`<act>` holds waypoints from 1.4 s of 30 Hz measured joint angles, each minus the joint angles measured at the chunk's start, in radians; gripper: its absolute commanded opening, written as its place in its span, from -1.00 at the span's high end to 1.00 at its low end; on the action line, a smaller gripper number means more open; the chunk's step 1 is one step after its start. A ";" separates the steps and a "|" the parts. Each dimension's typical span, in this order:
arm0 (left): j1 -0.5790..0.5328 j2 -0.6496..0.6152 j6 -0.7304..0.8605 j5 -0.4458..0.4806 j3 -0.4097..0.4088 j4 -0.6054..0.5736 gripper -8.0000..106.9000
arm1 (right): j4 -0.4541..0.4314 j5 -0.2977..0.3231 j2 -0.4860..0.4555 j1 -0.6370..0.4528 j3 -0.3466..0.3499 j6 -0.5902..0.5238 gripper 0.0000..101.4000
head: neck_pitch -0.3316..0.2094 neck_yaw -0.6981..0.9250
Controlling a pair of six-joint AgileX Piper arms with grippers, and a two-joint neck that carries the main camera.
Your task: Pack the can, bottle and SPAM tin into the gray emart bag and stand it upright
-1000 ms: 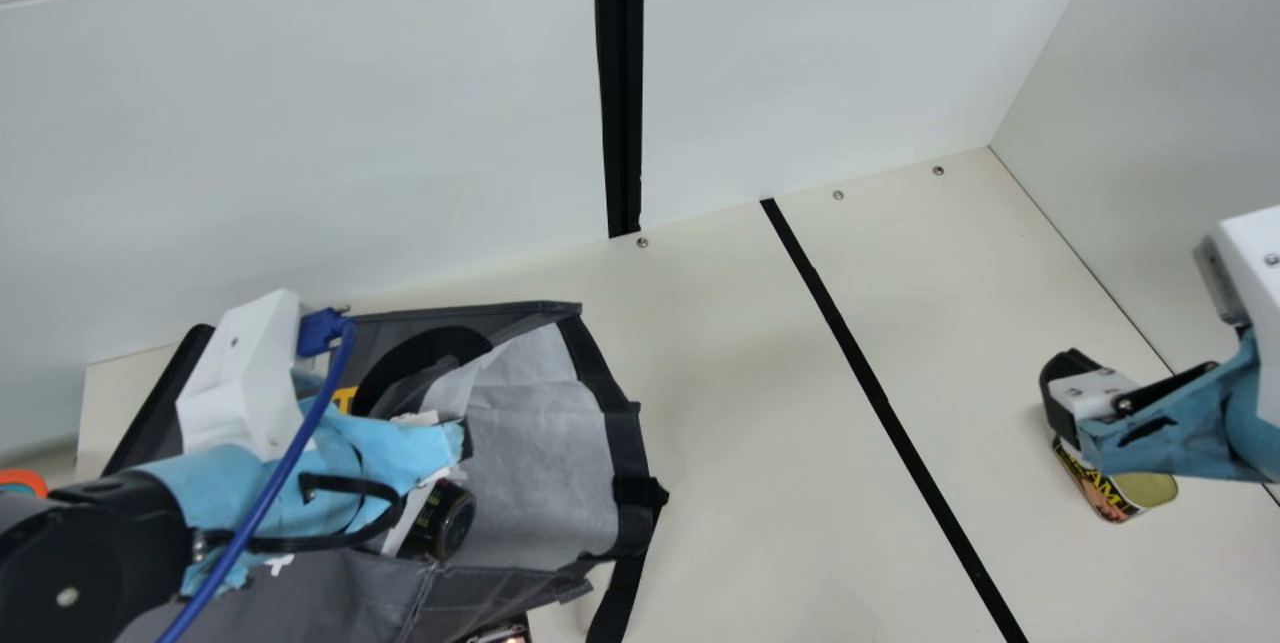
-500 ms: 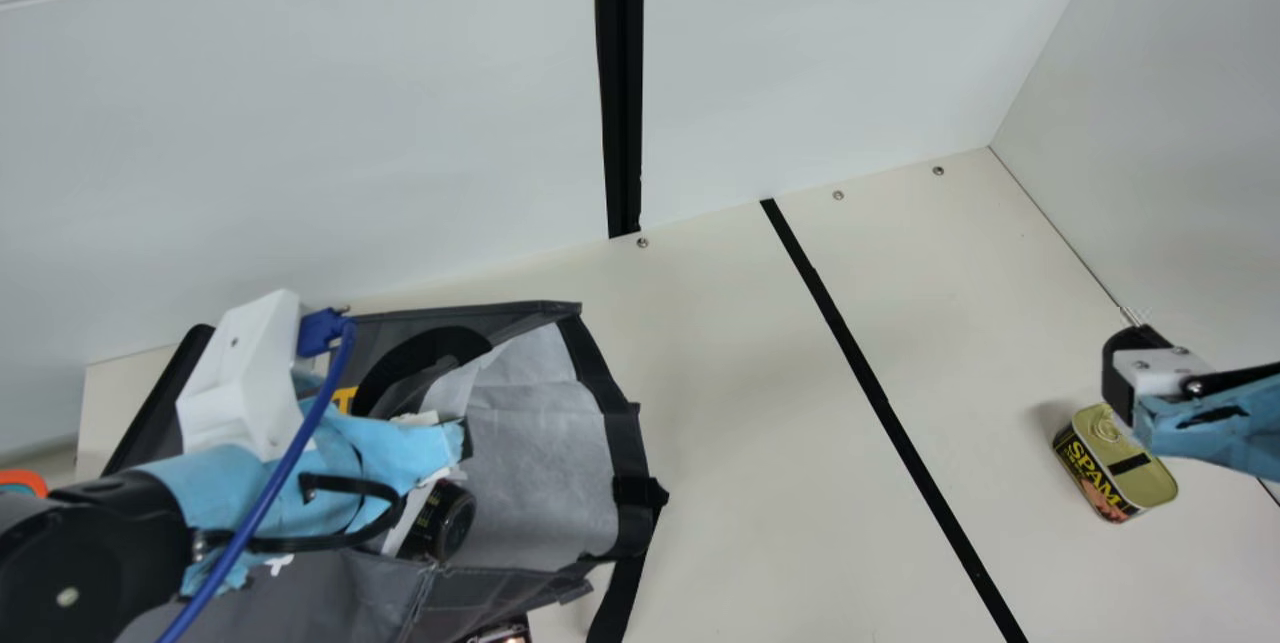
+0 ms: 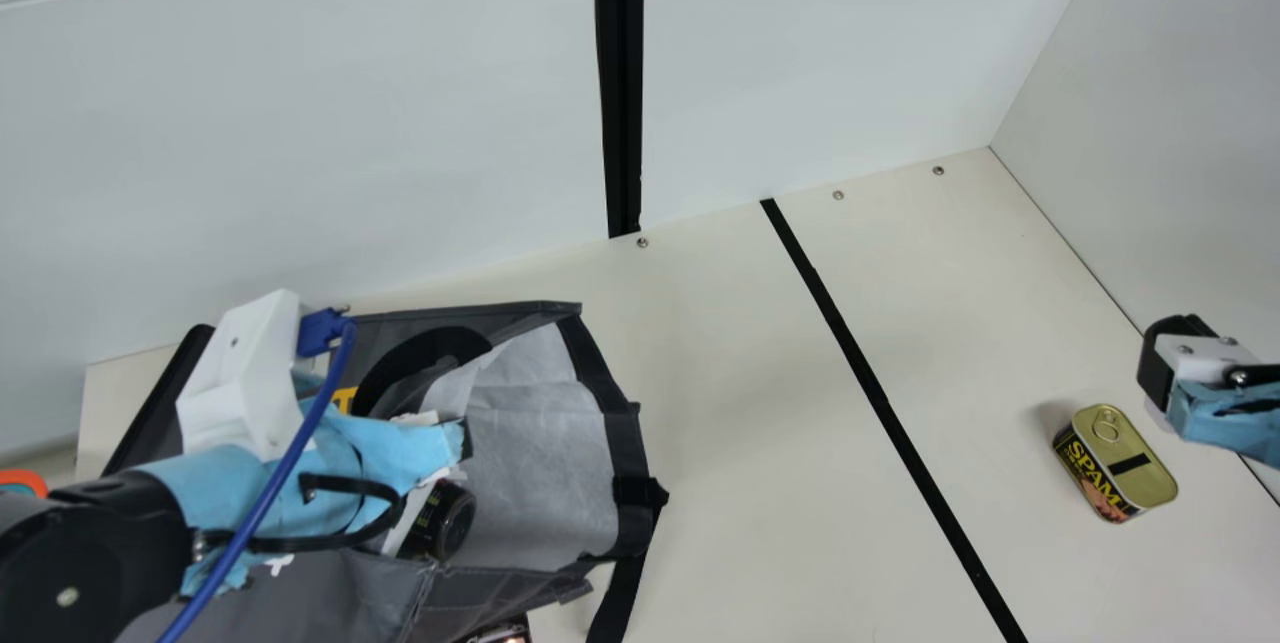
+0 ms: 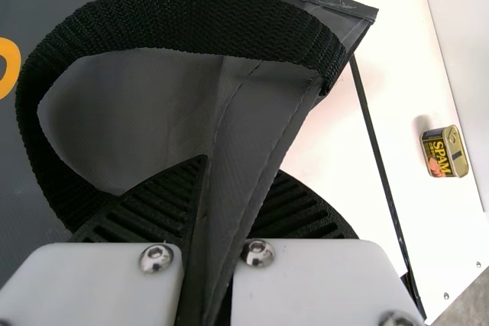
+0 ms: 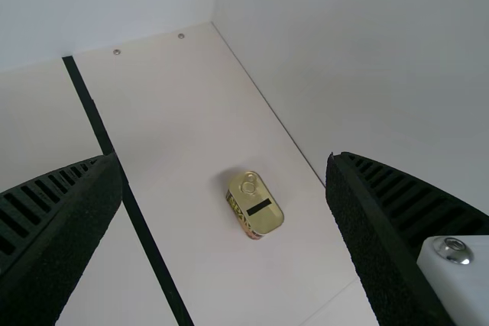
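The right gripper [image 5: 221,156] had drawn farther from the bag [image 3: 540,453], spread and empty; the left gripper [image 4: 241,169] pinched its edge, bottle [image 3: 440,520] seemingly inside, tin [image 3: 1120,463] well apart, with packing and standing-up left.

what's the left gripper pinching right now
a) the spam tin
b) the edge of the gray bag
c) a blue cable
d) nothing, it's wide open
b: in the left wrist view, the fabric edge of the gray bag runs between the ribbed fingers of the left gripper.
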 measured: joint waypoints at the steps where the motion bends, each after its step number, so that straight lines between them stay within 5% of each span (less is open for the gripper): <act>1: 0.000 0.000 0.000 0.000 0.000 0.000 1.00 | -0.001 0.000 -0.002 -0.001 0.001 0.003 -0.87 | 0.000 0.002; 25: 0.000 0.000 0.000 0.000 0.000 0.000 1.00 | 0.054 -0.003 0.010 -0.160 0.097 -0.081 -0.87 | 0.000 0.000; 42: 0.000 0.000 0.000 0.000 0.000 0.000 1.00 | 0.155 -0.002 0.084 -0.297 0.159 -0.361 -0.87 | 0.002 0.000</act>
